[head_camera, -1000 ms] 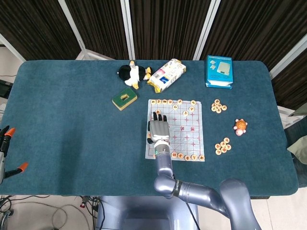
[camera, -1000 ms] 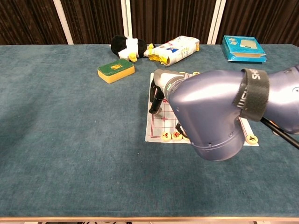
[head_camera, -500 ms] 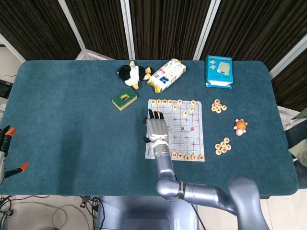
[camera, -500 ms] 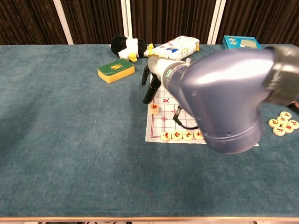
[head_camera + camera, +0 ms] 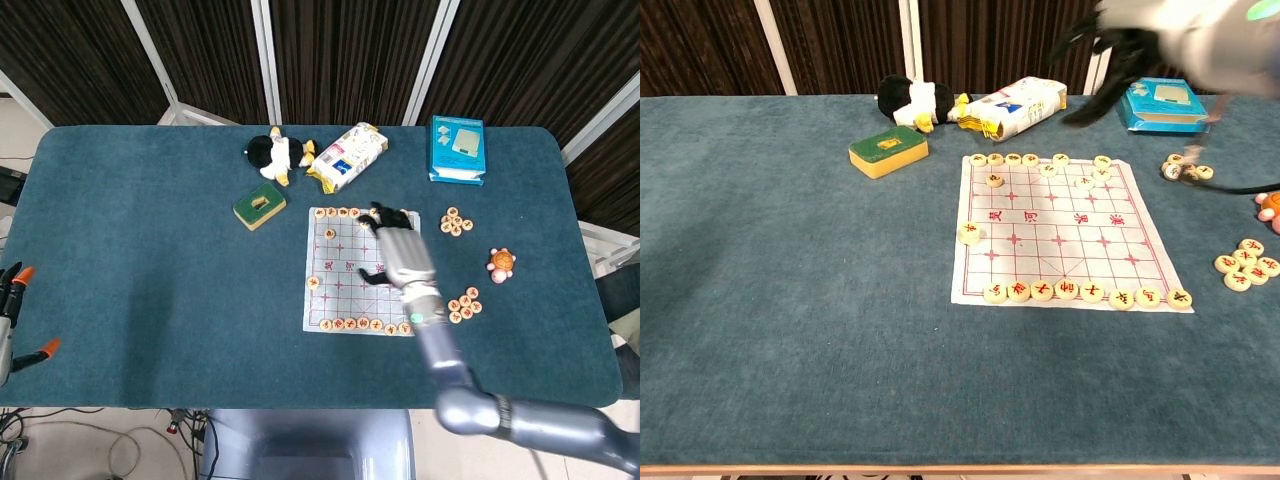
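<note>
the broad dark teal felt table [image 5: 150, 250] runs wide and bare on my left half, out to its rounded near edge, while everything crowds the middle and right. the white paper chess board with its red grid [image 5: 345, 265] lies flat at the centre, a row of round wooden chess pieces [image 5: 365, 324] along its near edge and another row along its far edge. past the far edge sit the blue cardboard box [image 5: 457, 149], the white and yellow snack bag [image 5: 346, 156], the black and white plush penguin [image 5: 273, 154] and the green and yellow sponge block [image 5: 259, 205]. right of the board lie two loose clusters of wooden discs [image 5: 463, 304] and a small orange toy turtle [image 5: 501, 262], near the table's right edge.

half a second ago my right hand stood over the board's left edge; now it has swung across to the right side, and a single round wooden piece [image 5: 312, 282] sits on the left margin where my fingers had been.

my right hand [image 5: 397, 250] hovers above the board's right columns, high enough that the chest view shows it blurred at the top. my dark fingers [image 5: 385, 216] are spread, pointing toward the far row, holding nothing. my left hand shows only at the head view's left edge.
</note>
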Motion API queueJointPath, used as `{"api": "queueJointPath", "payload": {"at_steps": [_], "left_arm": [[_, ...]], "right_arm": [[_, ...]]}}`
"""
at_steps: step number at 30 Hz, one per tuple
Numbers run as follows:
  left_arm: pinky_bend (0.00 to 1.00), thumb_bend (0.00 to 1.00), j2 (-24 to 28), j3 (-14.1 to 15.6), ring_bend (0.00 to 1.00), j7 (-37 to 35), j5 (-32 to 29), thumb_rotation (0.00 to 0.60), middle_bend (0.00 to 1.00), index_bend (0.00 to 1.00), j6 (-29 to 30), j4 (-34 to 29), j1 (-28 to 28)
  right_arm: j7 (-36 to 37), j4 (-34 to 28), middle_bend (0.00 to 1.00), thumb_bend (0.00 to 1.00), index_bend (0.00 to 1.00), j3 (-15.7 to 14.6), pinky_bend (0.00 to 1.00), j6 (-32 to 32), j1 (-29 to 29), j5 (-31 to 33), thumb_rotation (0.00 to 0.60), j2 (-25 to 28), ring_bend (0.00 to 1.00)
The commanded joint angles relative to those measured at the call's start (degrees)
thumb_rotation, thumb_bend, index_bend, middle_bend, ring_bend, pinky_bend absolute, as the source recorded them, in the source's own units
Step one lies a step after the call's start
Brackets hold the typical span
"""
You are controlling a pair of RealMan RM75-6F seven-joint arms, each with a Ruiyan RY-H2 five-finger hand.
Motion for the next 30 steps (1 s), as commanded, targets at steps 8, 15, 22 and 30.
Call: {"api": "queueJointPath", "payload": {"at_steps": [8,15,22,30], "left_arm": [[0.05,0.05,-0.27,-0.51,0.00,-1.09,-0.01,0.600,0.00,0.00,0.74,0.74,0.08],[0.05,0.05,-0.20,-0.82,0.00,-1.79,-1.12,0.600,0.00,0.00,-0.38,1.17,-0.27],[0.05,0.05,-0.11,-1.00,0.00,-2.01,-1.65,0.600,0.00,0.00,-0.68,1.22,-0.34],[0.05,0.05,-0.33,-0.61,0.00,-1.14,-1.03,0.600,0.00,0.00,-0.54,0.92,-0.33]], "right_arm": [[18.49,0.09,0.00,0.34,0.16,-22.29,0.02,12.87,-27.28,-48.17,0.600,15.30,0.00],[19.08,10.38,0.00,0.34,0.16,-30.06,0.02,25.77,-36.79,-60.15,0.600,13.52,0.00],[18.90,13.76,0.00,0.34,0.13,-30.93,0.02,29.76,-41.20,-59.51,0.600,12.48,0.00],[21.02,14.64,0.00,0.34,0.10,-29.41,0.02,30.47,-42.64,-57.48,0.600,13.05,0.00]]}}
